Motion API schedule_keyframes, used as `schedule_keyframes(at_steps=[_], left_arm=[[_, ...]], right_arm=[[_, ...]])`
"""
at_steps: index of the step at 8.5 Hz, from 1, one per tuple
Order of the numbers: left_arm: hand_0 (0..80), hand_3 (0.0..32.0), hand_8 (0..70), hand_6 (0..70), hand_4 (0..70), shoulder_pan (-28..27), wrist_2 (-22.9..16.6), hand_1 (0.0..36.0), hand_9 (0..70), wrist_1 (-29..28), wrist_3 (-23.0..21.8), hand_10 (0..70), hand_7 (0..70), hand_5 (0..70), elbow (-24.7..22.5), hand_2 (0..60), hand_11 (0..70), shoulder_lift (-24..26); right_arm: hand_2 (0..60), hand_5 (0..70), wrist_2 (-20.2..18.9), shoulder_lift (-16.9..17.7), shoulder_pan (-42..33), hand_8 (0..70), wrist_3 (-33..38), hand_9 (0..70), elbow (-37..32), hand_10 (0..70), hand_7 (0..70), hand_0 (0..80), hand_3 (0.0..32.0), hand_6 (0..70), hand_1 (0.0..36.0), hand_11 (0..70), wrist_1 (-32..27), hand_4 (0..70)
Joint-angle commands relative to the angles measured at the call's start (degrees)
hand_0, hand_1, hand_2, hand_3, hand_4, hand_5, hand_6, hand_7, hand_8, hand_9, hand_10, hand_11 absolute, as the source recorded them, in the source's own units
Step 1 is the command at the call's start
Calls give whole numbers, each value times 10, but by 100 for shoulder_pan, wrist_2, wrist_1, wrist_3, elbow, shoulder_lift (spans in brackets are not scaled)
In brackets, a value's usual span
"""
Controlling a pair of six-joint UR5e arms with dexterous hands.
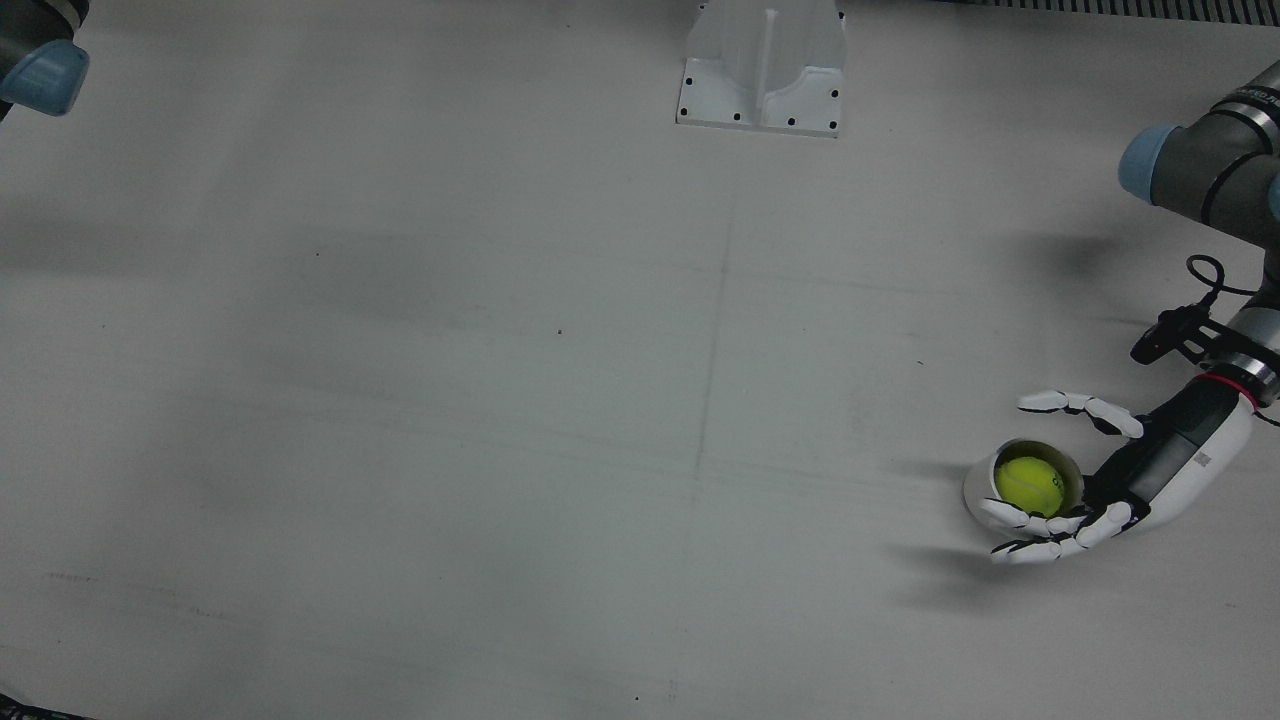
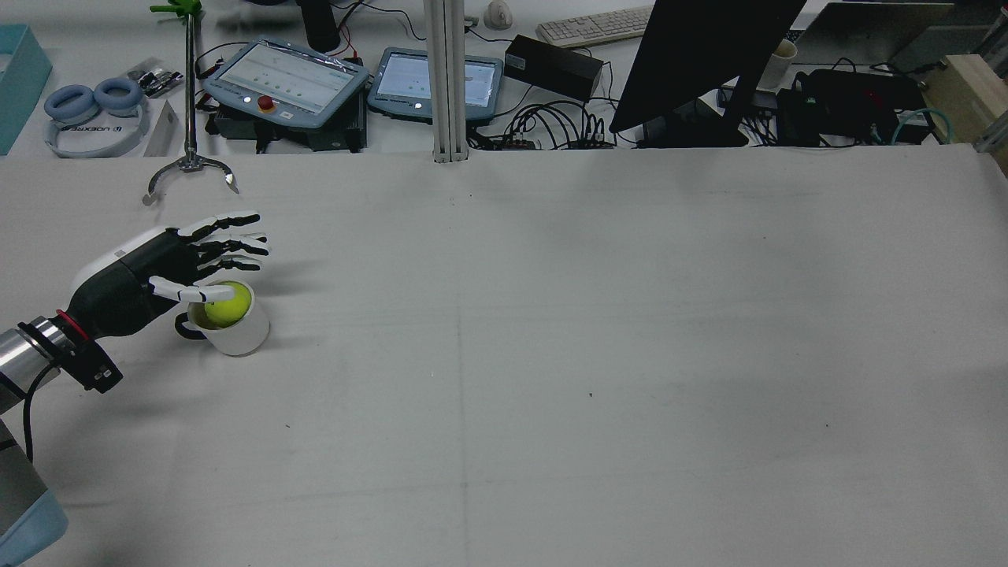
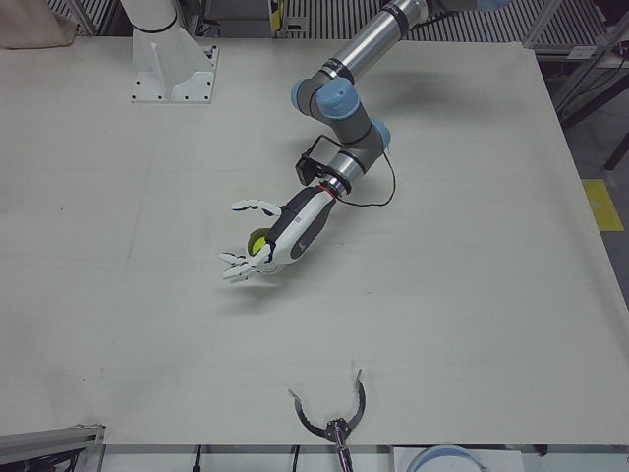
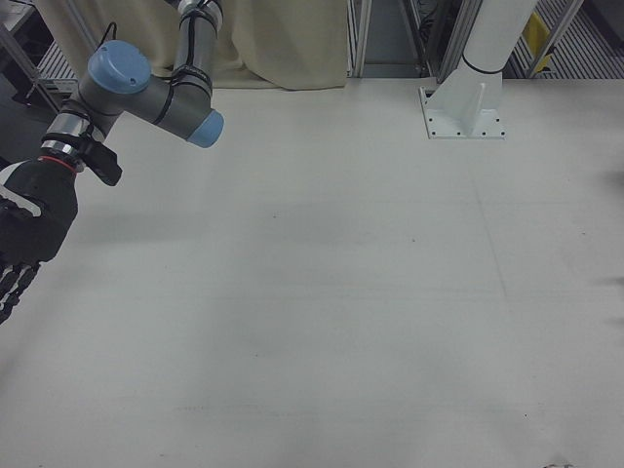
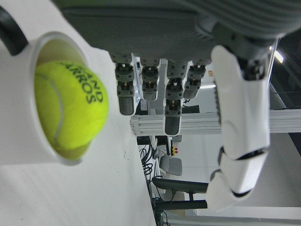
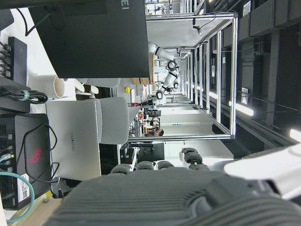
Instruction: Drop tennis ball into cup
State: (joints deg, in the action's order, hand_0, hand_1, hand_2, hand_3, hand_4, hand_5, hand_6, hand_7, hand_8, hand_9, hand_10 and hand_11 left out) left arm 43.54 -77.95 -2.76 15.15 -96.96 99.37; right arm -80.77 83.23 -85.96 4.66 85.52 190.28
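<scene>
The yellow tennis ball [image 1: 1030, 482] sits inside the white cup [image 1: 973, 484], which stands upright on the table on my left side. My left hand [image 1: 1150, 470] is open and hovers just over and beside the cup, its fingers spread around the rim and holding nothing. The rear view shows the ball [image 2: 223, 305], the cup [image 2: 239, 336] and the left hand [image 2: 146, 276]. The left hand view shows the ball [image 5: 70, 108] resting in the cup [image 5: 26, 157]. My right hand [image 4: 27, 234] hangs at the table's far side, fingers extended and empty.
The white arm pedestal [image 1: 765, 70] stands at the table's back middle. A metal claw stand [image 2: 189, 169] sits by the table edge near the left hand. Tablets, cables and a monitor lie beyond that edge.
</scene>
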Motion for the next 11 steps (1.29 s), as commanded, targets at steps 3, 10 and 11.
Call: schedule_keyframes(at_steps=[3, 10, 11], left_arm=[[590, 0, 165, 386, 123, 1230, -70, 270, 155, 73, -336, 184, 220, 159, -33, 256, 293, -32], [586, 0, 221, 529, 295, 2669, -466, 296, 217, -32, -188, 237, 337, 180, 11, 472, 366, -400], [584, 0, 225, 550, 296, 2669, -475, 291, 216, -41, -188, 239, 336, 184, -7, 463, 369, -418]], right_arm=[[0, 0, 0, 0, 0, 0, 0, 0, 9, 0, 0, 0, 0, 0, 0, 0, 0, 0], [0, 0, 0, 0, 0, 0, 0, 0, 9, 0, 0, 0, 0, 0, 0, 0, 0, 0], [0, 0, 0, 0, 0, 0, 0, 0, 9, 0, 0, 0, 0, 0, 0, 0, 0, 0]])
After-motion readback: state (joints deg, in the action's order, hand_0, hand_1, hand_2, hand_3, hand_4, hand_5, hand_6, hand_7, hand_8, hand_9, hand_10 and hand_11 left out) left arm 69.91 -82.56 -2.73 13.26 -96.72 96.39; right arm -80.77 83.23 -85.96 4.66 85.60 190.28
